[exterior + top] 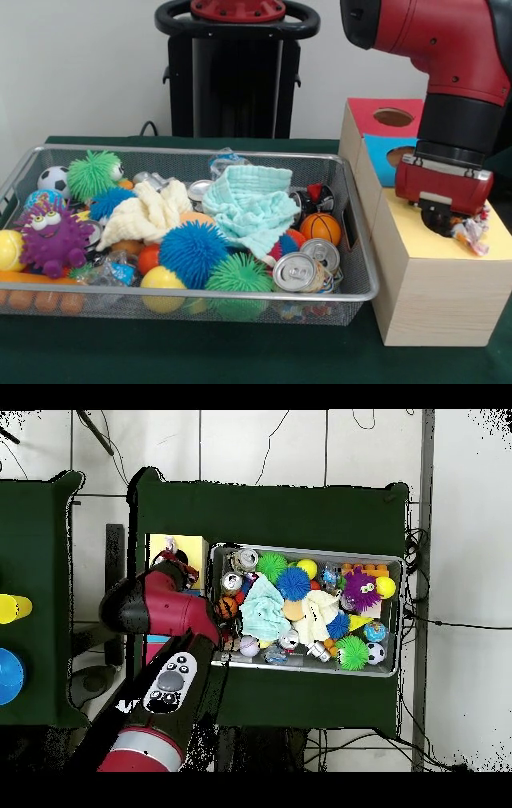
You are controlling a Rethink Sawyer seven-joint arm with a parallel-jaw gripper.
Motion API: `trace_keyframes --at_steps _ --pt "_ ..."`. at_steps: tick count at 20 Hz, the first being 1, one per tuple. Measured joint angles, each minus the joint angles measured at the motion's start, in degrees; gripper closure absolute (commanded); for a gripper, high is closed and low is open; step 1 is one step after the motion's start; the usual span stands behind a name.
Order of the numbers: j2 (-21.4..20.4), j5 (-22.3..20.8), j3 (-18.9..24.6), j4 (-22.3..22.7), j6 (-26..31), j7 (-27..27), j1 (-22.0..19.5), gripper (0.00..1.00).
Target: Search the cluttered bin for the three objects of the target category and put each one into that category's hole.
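The silver wire-mesh bin (200,298) is full of mixed toys and also shows in the overhead view (300,671). My gripper (442,221) hangs low over the yellow-topped wooden box (412,240), right beside the bin, and covers its hole. It is shut on a fabric bundle (470,231), white with red, blue and yellow patches, which sticks out to its right just above the yellow top. In the overhead view the gripper (176,556) is at the yellow box (158,549). I cannot pick out other such bundles in the clutter.
The bin holds a mint cloth (252,204), a pale yellow cloth (148,212), spiky balls (192,252), drink cans (294,272), a purple monster toy (52,236) and small sports balls. Blue-topped (384,148) and red-topped (392,116) boxes stand behind the yellow one.
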Motion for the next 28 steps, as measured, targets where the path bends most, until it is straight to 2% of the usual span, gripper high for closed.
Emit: trace_keyframes --at_steps 19,22,28 --pt "-0.4 -1.0 0.0 -0.2 1.0 0.0 -0.3 1.0" --pt "-1.7 -1.2 0.1 -0.2 4.7 0.0 -0.6 1.0" --pt "-7.2 -2.1 0.2 -0.2 17.2 0.0 -1.6 1.0"
